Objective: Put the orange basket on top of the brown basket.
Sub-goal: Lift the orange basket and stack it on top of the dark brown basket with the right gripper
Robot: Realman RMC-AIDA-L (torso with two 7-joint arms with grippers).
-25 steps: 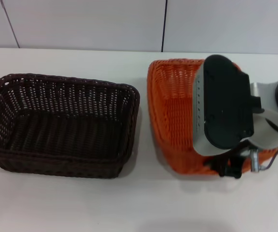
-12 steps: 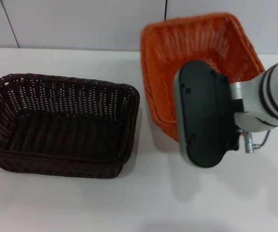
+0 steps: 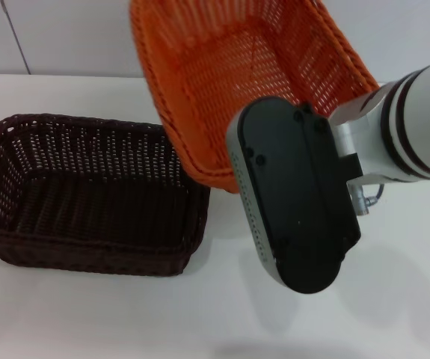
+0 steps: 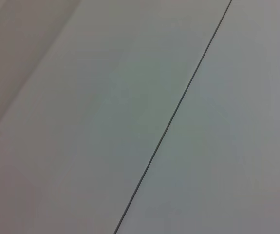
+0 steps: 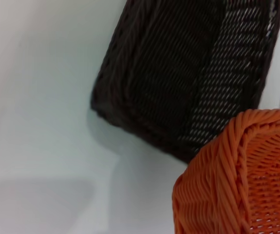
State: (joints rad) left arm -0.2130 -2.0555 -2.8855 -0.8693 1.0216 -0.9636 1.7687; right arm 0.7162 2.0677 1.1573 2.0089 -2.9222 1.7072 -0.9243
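Note:
The orange basket (image 3: 237, 67) hangs tilted in the air at the top middle of the head view, its open side facing me. Its lower corner overlaps the right rim of the brown basket (image 3: 87, 187), which stands on the white table at the left. My right arm's black wrist housing (image 3: 297, 194) sits in front of the orange basket's near rim and hides the right gripper, which carries the basket. In the right wrist view a corner of the orange basket (image 5: 237, 180) shows close up, with the brown basket (image 5: 178, 73) beyond it. My left gripper is out of view.
The white table (image 3: 125, 314) stretches in front of the brown basket and to the right. A pale wall with dark seams (image 3: 253, 30) stands behind. The left wrist view shows only a pale panel with a dark seam (image 4: 178, 105).
The right arm has lifted the orange basket off the table and carried it up and to the left, so it now reaches over the brown basket's right rim. The brown basket has not moved.

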